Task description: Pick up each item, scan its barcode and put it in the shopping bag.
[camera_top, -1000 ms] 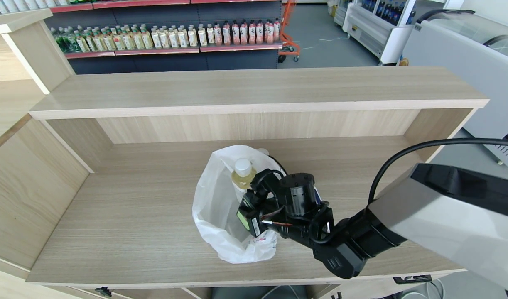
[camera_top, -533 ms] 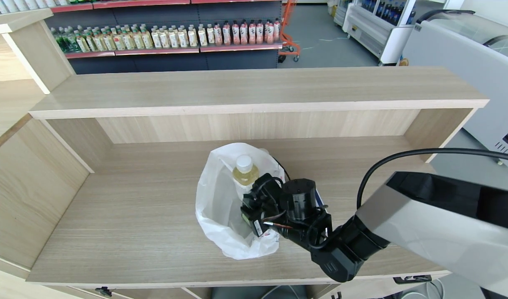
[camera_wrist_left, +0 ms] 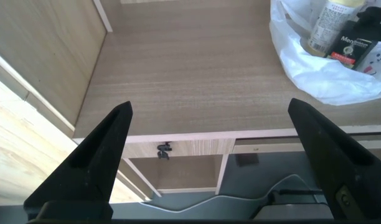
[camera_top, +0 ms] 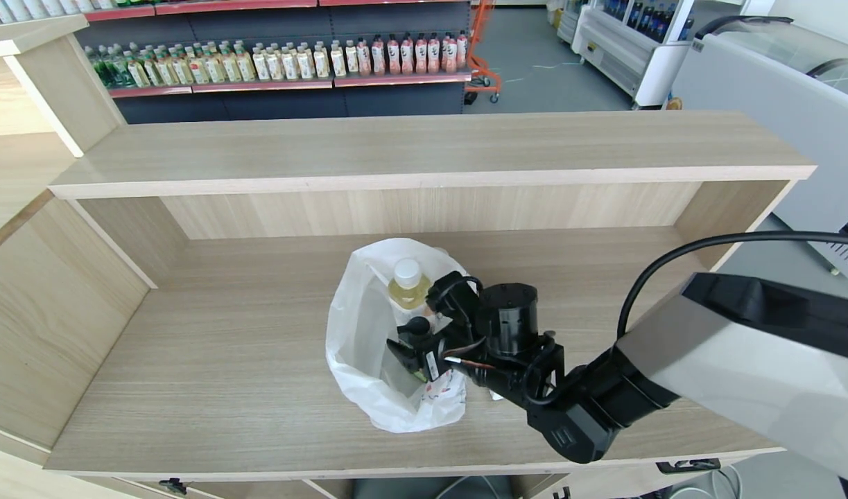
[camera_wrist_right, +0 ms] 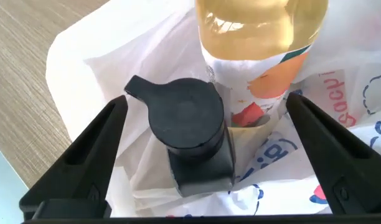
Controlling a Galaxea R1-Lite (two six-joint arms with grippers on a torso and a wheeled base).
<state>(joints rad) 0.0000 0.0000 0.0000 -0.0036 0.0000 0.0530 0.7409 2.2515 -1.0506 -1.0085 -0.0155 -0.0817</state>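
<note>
Looks like the drop-off step to me. The right gripper hangs over the white shopping bag, centre of the head view, with its fingers spread wide. A black-capped container stands in the bag between them, touched by neither, right beside a yellow tea bottle. The left gripper is spread too, holding nothing, off the counter's near edge. Next move, I'd guess: lift straight up so the fingers don't snag the plastic.
</note>
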